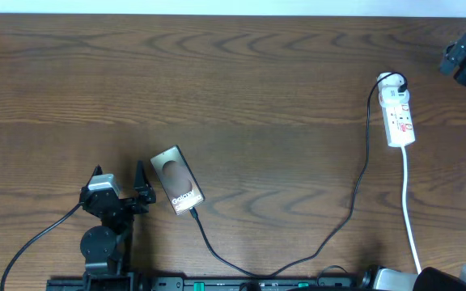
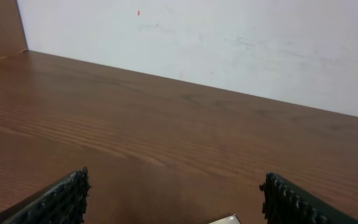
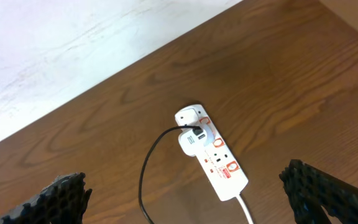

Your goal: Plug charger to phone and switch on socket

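Note:
The phone [image 1: 176, 179] lies flat on the table with its bronze screen up; one corner of it [image 2: 225, 219] peeks in at the bottom of the left wrist view. The charger cable [image 1: 354, 206] runs from the phone's near end in a long loop to a white adapter in the socket [image 1: 398, 109]. I cannot tell whether its tip is seated in the phone. My left gripper [image 1: 120, 178] stands open just left of the phone, nothing between its fingers [image 2: 61, 199]. My right gripper [image 1: 462, 58] is open, up and to the right of the socket [image 3: 213, 155], which lies between and beyond its fingers [image 3: 328, 193].
The strip's white cord [image 1: 411, 218] runs toward the table's front edge on the right. A pale wall [image 2: 229, 43] rises behind the table's far edge. Black robot cables [image 1: 31, 242] trail at the front left by the arm base.

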You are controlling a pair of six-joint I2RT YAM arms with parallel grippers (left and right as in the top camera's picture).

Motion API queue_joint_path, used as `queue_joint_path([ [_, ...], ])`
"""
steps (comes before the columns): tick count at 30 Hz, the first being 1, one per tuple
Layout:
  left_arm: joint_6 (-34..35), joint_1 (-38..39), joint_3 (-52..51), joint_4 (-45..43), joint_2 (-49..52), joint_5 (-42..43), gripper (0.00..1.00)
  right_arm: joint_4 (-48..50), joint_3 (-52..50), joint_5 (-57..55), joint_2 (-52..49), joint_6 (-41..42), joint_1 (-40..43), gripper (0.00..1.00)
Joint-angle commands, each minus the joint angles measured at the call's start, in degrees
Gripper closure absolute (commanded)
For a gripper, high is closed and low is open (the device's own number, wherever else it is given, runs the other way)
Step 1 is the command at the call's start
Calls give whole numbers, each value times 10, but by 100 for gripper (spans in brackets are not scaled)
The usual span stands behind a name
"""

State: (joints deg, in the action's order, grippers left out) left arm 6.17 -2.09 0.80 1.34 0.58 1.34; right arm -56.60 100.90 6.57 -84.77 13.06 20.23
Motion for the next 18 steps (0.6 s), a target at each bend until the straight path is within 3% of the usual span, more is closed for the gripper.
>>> queue_joint_path([
  [1,5,2,-5,29,-2,-16,13,0,-1,-7,8,6,-1,1],
  [11,5,2,-5,29,-2,-16,13,9,-21,-4,18,9,-12,1],
  [18,5,2,-5,29,-2,-16,13,322,-264,-2,114,5,-133,1],
])
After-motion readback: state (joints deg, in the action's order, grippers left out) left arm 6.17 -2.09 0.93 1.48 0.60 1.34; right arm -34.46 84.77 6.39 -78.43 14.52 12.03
